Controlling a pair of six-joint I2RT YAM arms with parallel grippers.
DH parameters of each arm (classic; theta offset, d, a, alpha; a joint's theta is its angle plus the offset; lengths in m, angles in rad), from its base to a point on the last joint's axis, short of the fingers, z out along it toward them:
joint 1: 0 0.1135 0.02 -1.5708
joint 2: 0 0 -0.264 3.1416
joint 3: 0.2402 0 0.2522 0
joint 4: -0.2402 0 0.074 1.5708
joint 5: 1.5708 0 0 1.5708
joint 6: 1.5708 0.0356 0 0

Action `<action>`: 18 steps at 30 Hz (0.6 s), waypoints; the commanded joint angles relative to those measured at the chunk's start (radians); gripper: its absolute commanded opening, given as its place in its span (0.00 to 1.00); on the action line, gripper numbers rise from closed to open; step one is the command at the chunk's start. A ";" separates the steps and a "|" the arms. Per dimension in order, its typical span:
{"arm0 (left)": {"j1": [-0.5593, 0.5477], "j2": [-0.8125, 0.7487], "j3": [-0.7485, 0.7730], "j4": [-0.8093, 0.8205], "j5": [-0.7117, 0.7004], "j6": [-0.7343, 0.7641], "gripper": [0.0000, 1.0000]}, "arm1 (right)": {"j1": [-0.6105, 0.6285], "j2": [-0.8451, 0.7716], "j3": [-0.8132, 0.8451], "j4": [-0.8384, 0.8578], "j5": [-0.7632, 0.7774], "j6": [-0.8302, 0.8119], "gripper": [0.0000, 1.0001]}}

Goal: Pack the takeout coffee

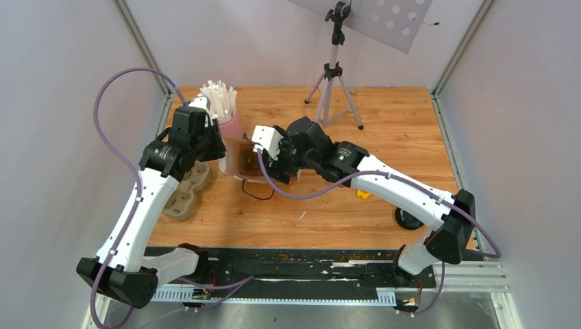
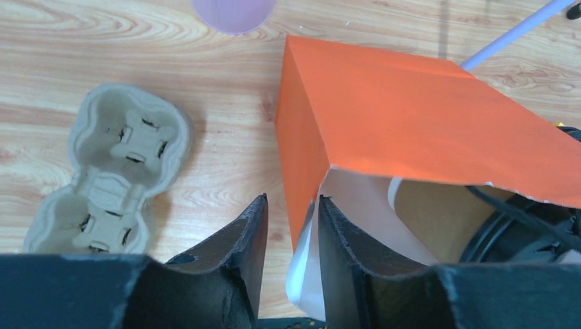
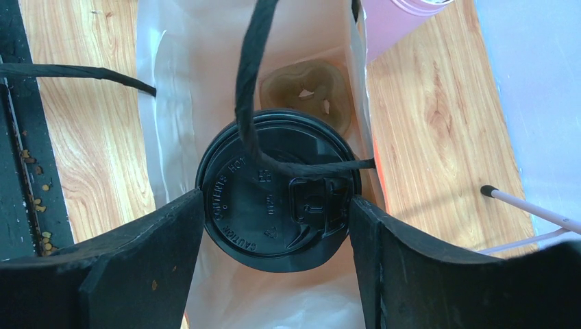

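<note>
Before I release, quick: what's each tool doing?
Left tool: closing, straddling the wall of the orange bag, not clamped.
Right tool: closed on the takeout coffee, inside the bag.

Noted takeout coffee lid (image 3: 274, 205) as black plastic, slight sheen, raised lettering moulded in. Saw bag (image 2: 425, 116) as paper: orange outside matt and smooth, inside white (creased near mouth). Took bag handle (image 3: 246, 82) for twisted black cord, fibrous. Found cup tray (image 2: 109, 164) to be grey-brown moulded pulp, rough, dull. Read table (image 1: 397, 130) as wood-grain board, satin finish. Marked fingers (image 2: 236, 260) of left gripper (image 2: 291, 200) as black, matt, coarse-textured. Judged pink cup (image 2: 233, 10) smooth.
</note>
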 commanded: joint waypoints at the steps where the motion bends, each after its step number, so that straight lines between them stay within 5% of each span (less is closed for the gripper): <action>1: 0.011 0.014 -0.009 0.097 0.019 0.064 0.37 | 0.005 -0.062 -0.019 -0.003 0.000 -0.023 0.73; 8: 0.015 0.009 -0.036 0.132 0.192 0.092 0.01 | 0.005 -0.123 -0.051 -0.053 0.017 -0.073 0.74; 18: -0.005 -0.046 -0.112 0.161 0.513 0.073 0.00 | 0.016 -0.180 -0.024 -0.242 -0.038 -0.216 0.72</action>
